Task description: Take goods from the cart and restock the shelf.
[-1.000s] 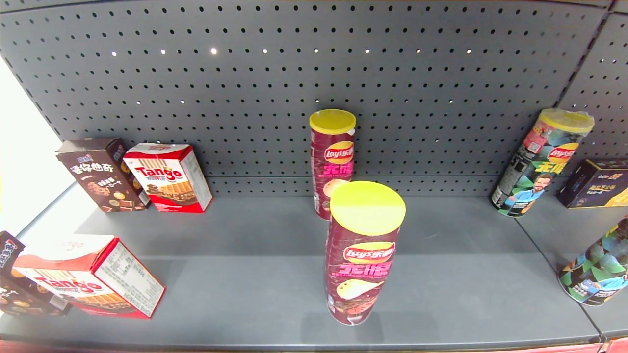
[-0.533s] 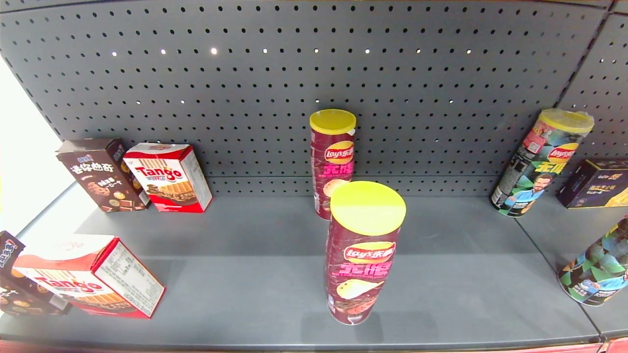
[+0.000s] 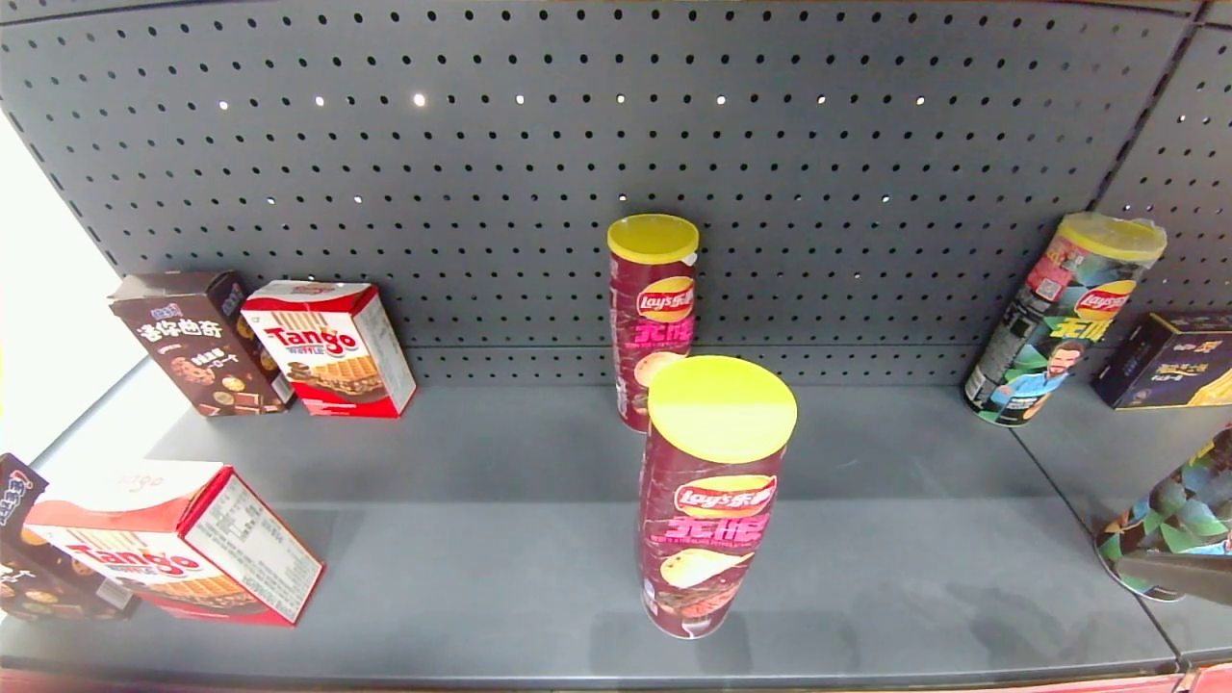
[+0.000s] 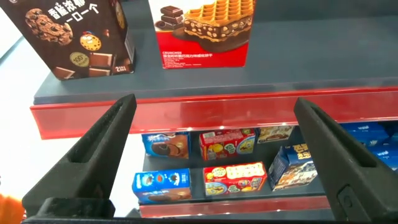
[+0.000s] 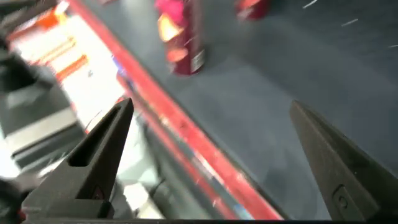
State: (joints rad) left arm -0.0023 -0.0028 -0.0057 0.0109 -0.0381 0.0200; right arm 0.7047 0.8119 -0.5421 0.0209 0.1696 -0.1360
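Here, shelf [image 3: 462,549] bearing front chip can [image 3: 710,500], rear chip can [image 3: 653,308], left gripper [image 4: 211,106] and right gripper [image 5: 211,104] jaws apart.

The grey shelf [image 3: 462,568] has a perforated back panel [image 3: 481,192] and a red front edge [image 4: 217,112]; 2 maroon chip cans with yellow lids stand upright near its middle, the rear can [image 3: 653,318] close to the panel, the front can [image 3: 710,500] just ahead of it; at the back left a brown biscuit box [image 3: 197,342] and a red wafer box [image 3: 332,346] stand side by side; at the front left sits a second wafer box [image 3: 183,549], turned at an angle, with a dark box [image 3: 24,568] just beside it; at the back right a green-and-black can [image 3: 1059,318] stands by the board seam; beyond the seam are a black box [image 3: 1169,361] and 1 more green can [image 3: 1169,510].
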